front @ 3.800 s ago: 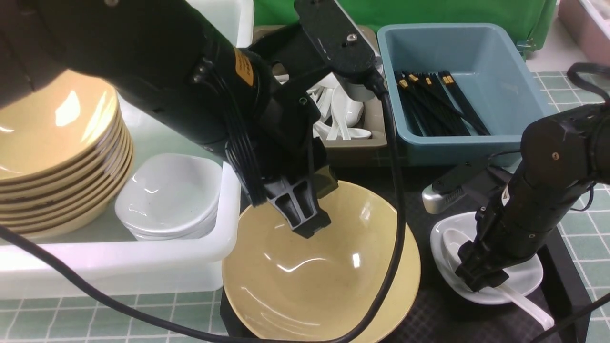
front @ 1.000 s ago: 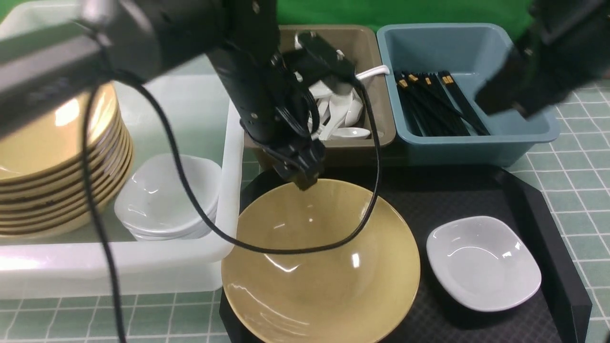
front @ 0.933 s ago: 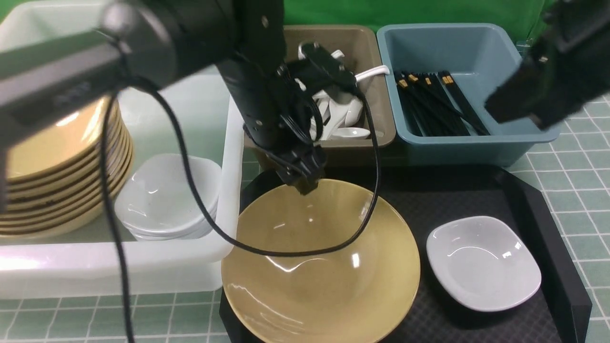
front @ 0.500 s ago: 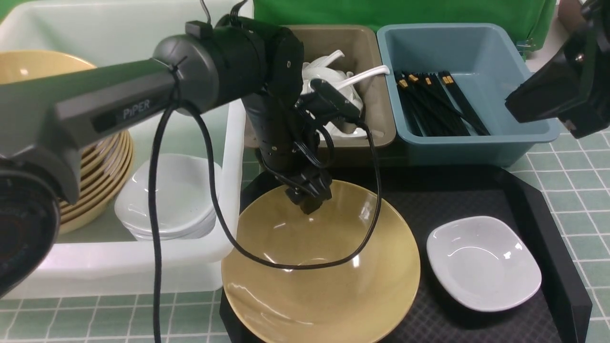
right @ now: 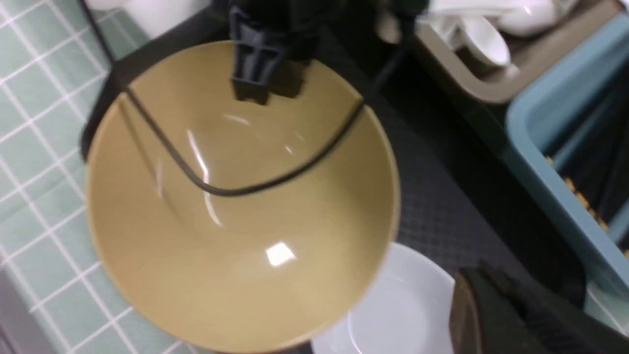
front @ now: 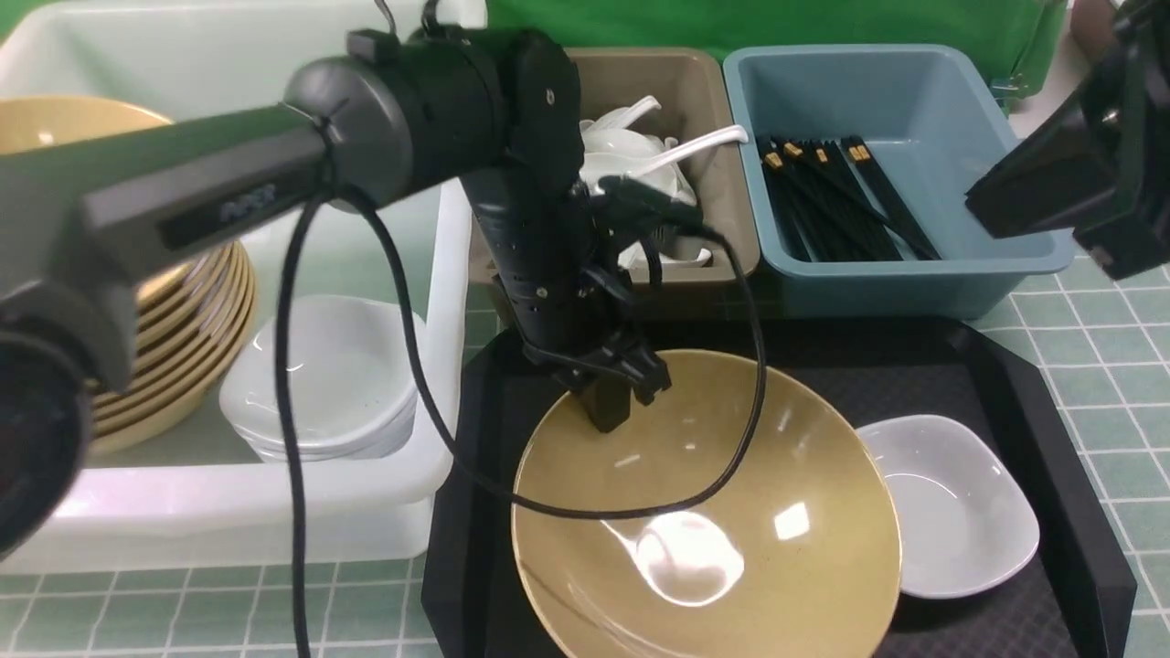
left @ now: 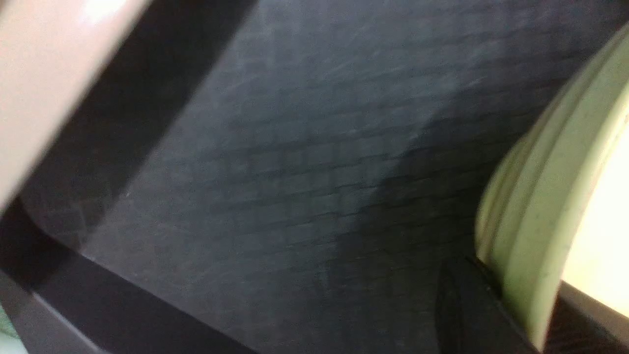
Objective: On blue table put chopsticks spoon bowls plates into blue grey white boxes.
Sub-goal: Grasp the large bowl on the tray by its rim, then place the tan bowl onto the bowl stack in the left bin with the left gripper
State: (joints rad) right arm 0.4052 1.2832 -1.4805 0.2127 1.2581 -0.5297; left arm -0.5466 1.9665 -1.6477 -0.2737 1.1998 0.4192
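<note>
My left gripper is shut on the far rim of the big yellow bowl. The bowl is tilted on the black tray and its right edge overlaps the small white dish. The left wrist view shows the bowl's rim pinched against a dark finger. My right gripper hangs high over the right end of the blue box. Its jaws show only as a dark blur in the right wrist view. That view also shows the bowl and the dish below.
The white box on the left holds a stack of yellow bowls and white dishes. The grey box holds white spoons. The blue box holds black chopsticks. The left arm's cable loops over the bowl.
The left gripper has come down to the yellow bowl's far rim, and the bowl has shifted right, so it now overlaps the white dish. The right arm has risen.
</note>
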